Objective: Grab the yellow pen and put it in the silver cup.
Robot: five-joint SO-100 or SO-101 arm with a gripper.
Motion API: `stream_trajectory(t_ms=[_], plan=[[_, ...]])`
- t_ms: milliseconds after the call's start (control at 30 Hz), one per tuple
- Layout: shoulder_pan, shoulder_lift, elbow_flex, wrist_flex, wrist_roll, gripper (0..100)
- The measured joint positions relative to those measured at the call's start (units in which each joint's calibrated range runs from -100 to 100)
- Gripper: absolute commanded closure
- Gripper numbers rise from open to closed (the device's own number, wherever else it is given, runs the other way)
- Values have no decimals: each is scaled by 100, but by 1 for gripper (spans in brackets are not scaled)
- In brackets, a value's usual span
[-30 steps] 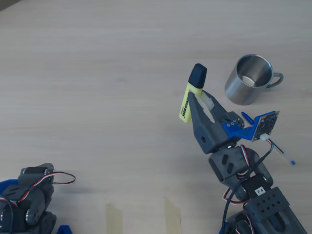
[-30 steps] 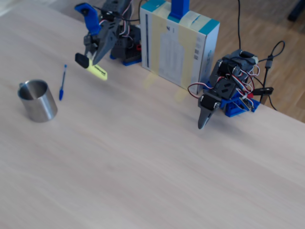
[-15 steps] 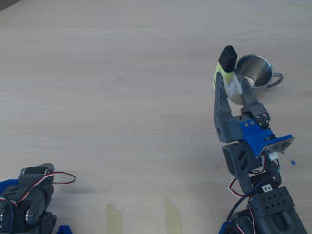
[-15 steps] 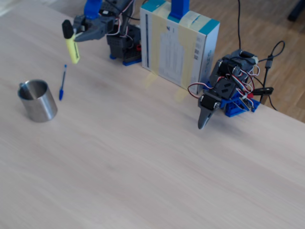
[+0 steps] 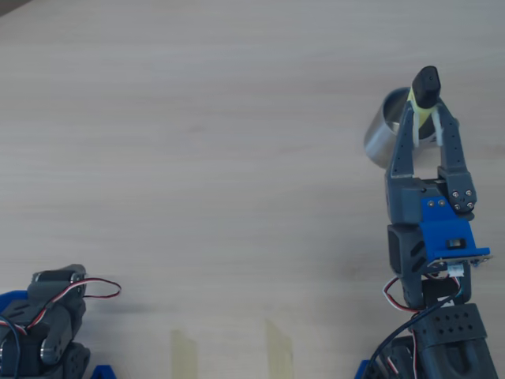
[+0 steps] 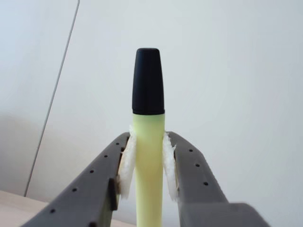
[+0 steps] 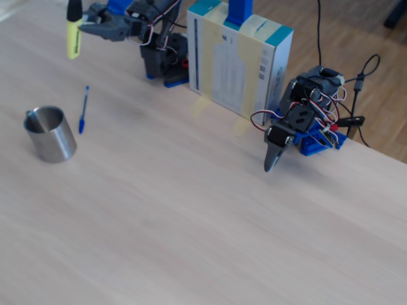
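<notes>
The pincer (image 6: 148,165) is clenched on the yellow pen (image 6: 148,161), its two grey fingers (image 6: 99,175) pressing white pads (image 6: 127,163) against either side of the fluorescent body; in the wrist view the pen stands upright, black cap at the top, against a pale wall; in the fixed view the pen (image 7: 74,35) hangs in the air at the top left, cap upward, held by the pincer (image 7: 77,28) well above the bench (image 7: 191,210); the silver cup (image 7: 49,133) stands upright on the bench lower in that view, apart from the pen, with a thin blue ballpoint (image 7: 83,109) lying just to its right; from overhead the pen (image 5: 424,95) and pincer (image 5: 426,114) overlap the cup (image 5: 383,130) near the right edge; a second, idle arm (image 7: 302,121) sits at the bench's far side beside a white and teal box (image 7: 238,60)
</notes>
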Motion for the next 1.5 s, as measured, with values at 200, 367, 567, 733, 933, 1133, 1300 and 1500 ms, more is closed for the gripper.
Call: stream_trajectory(t_ms=[200, 367, 567, 733, 933, 1133, 1300, 1500], plan=[[276, 517, 0, -34, 0, 97], [393, 1142, 0, -420, 5, 97], [477, 1859, 0, -1278, 0, 97], [569, 2443, -316, -1564, -10, 97], [560, 3160, -794, -1749, 5, 97], [753, 3810, -821, -2657, 0, 97], [803, 4268, -929, -3237, 10, 97], [844, 4852, -947, -3943, -10, 97]])
